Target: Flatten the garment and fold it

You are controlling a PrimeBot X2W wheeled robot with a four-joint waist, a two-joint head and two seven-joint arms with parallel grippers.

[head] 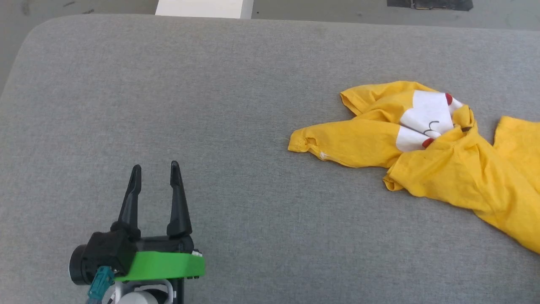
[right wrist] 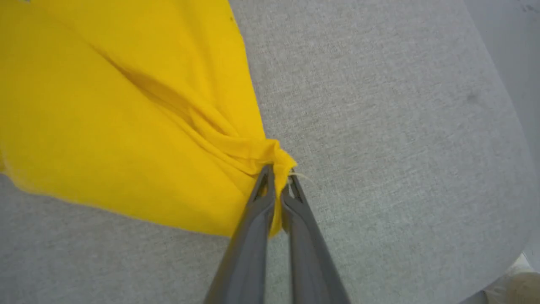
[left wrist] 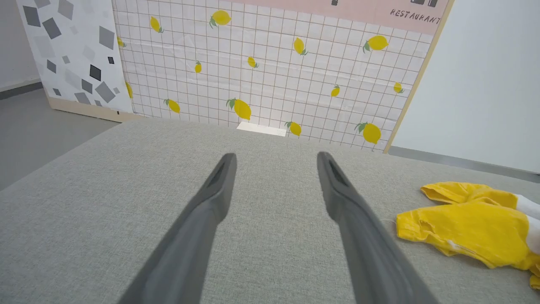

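— Two fingers of the left gripper point(head: 155, 165) spread apart, empty; head view, 7 o'clock. Where is the garment point(head: 443, 169)?
— Crumpled on the grey cushion point(head: 211, 105), 3 o'clock. Left wrist view: 4 o'clock, untouched by the left gripper.
— Right wrist view?
— Centre: right gripper point(right wrist: 279, 172) clamped on a yellow corner; cloth fans toward 10 o'clock.

A big grey cloth top point(head: 177, 93) with round corners lies flat, with a grey floor point(left wrist: 29, 126) around it and a small white flat piece point(left wrist: 261, 128) just past its far edge. Behind it stands a board with thin squares and yellow lemons point(left wrist: 270, 71), and a pink strip point(left wrist: 379, 10) above says RESTAURANT. To the left is a white board with grey and black squares point(left wrist: 71, 50), and to the right a plain white wall point(left wrist: 485, 84).
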